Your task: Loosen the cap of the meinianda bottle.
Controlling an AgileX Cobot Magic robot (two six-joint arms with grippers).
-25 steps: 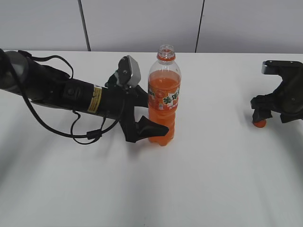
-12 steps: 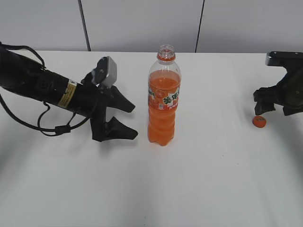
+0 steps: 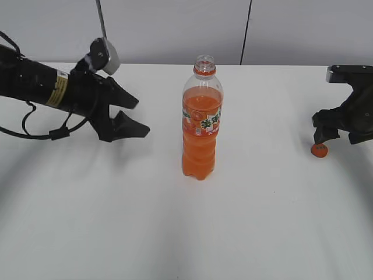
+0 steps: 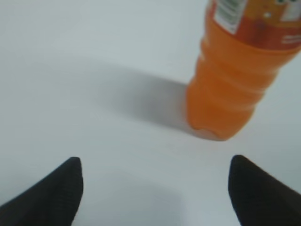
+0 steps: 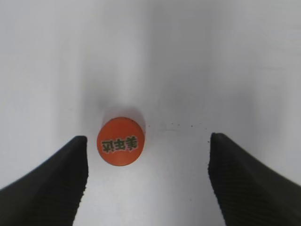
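Note:
The meinianda bottle (image 3: 201, 125) stands upright at the table's middle with its neck open and no cap on it; its lower part shows in the left wrist view (image 4: 235, 80). The orange cap (image 3: 319, 150) lies on the table at the right, top up, with green characters (image 5: 121, 141). My right gripper (image 5: 148, 162) is open just above it, and the cap sits close to the left finger. My left gripper (image 3: 129, 115) is open and empty, well to the left of the bottle (image 4: 153, 188).
The white table (image 3: 186, 233) carries only the bottle and the cap. A grey panelled wall (image 3: 175, 29) runs behind the far edge.
My left gripper has let go of the bottle and drawn back to the left and up. My right gripper released the cap onto the table and has barely moved since.

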